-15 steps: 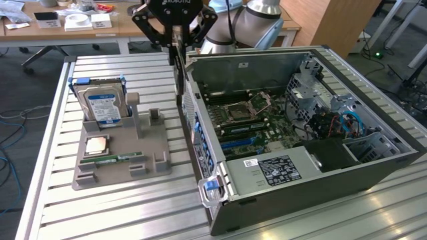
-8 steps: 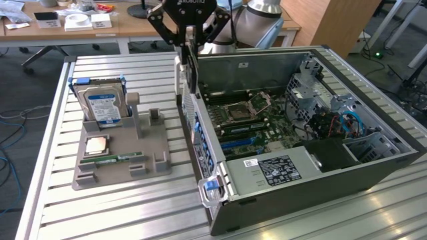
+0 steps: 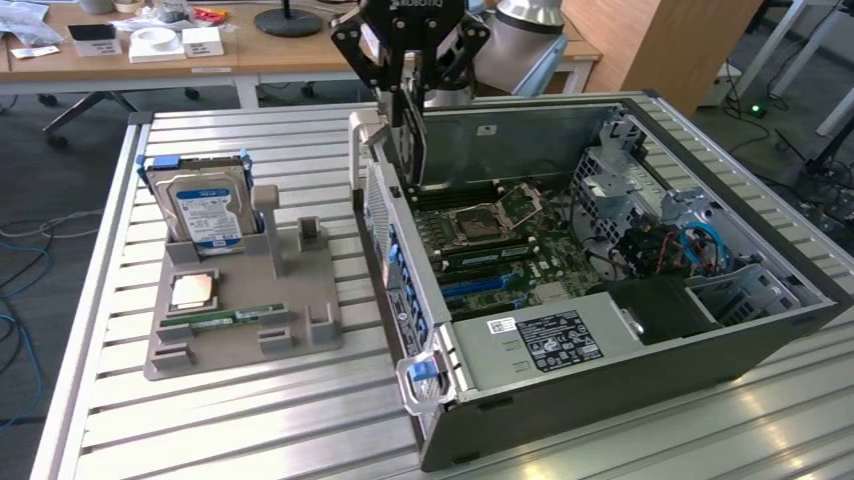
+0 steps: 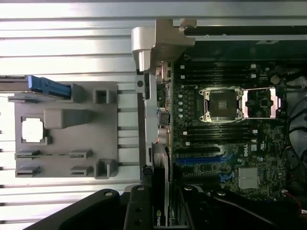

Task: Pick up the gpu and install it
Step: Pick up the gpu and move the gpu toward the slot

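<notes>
The gpu (image 3: 411, 150) hangs upright as a thin dark card, with my gripper (image 3: 407, 85) shut on its top edge. It hovers over the rear wall of the open computer case (image 3: 747, 330), above the motherboard (image 3: 494, 250). In the wrist view the gpu (image 4: 160, 182) appears edge-on between the gripper (image 4: 162, 213) fingers. It lies along the case's rear edge, beside the blue expansion slots (image 4: 201, 158). The card's lower edge is apart from the slots (image 3: 481, 290).
A grey holder tray (image 3: 240, 350) on the slatted metal table (image 3: 200, 430) carries a blue-labelled hard drive (image 3: 200, 205), a CPU (image 3: 196, 290) and a green RAM stick (image 3: 234, 318). The open CPU socket (image 4: 218, 103) sits mid-board. Cables and drive cages (image 3: 667, 240) fill the case's far side.
</notes>
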`<state>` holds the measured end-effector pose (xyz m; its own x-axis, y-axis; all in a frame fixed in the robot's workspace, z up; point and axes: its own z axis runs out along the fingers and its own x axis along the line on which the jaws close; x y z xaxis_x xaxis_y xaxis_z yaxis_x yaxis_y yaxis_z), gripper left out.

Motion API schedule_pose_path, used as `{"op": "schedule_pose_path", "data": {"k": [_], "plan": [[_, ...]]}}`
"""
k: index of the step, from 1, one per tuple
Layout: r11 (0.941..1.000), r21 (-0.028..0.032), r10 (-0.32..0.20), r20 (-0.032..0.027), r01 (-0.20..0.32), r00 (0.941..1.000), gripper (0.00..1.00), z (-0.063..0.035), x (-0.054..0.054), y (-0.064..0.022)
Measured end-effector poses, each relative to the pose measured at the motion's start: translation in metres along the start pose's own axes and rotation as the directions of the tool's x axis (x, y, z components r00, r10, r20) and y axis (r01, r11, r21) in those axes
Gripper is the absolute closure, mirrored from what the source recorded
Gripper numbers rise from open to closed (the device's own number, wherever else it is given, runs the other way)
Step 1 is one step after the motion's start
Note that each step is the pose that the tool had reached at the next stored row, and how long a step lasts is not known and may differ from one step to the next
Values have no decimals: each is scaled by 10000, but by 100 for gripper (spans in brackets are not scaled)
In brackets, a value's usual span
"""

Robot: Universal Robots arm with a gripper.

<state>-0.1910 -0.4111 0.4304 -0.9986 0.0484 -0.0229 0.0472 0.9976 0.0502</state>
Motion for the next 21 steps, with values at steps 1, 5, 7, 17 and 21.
{"op": "schedule_pose_path", "data": {"k": [1,5,7,17,21], "plan": [[10000,-2,2,0,-2,10000,74,1,-39,2],[10000,-7,1,-1,-1,10000,74,4,-197,10],[10000,-11,1,-1,-1,10000,74,7,-279,14],[10000,-23,-1,-2,1,10000,74,17,-670,35],[10000,-27,-1,-2,1,10000,74,21,-819,43]]}}
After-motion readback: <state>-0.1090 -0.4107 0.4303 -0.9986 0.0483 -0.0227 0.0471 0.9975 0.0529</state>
